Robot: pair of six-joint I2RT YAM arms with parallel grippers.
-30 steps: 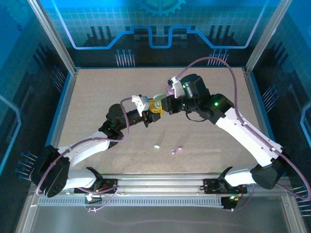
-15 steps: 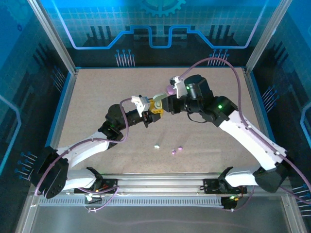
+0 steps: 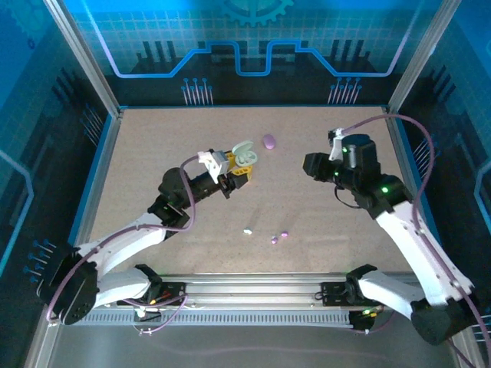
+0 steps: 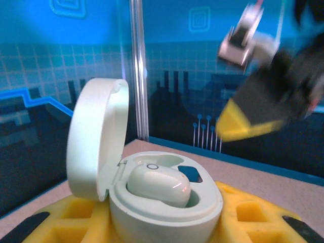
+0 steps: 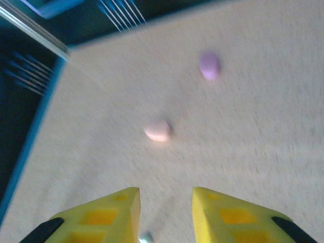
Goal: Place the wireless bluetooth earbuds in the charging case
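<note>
We see bright, even light on the table (image 3: 153, 153), blue glow from the walls (image 3: 253, 46); our right wrist view is motion-blurred.

No readable text, brand or number was found anywhere. The backdrop wall (image 3: 253, 46) carried only blue circuit-style lines and a gear outline, no letters. The open charging case (image 4: 162, 223) showed one small ring mark inside, no lettering.
</note>
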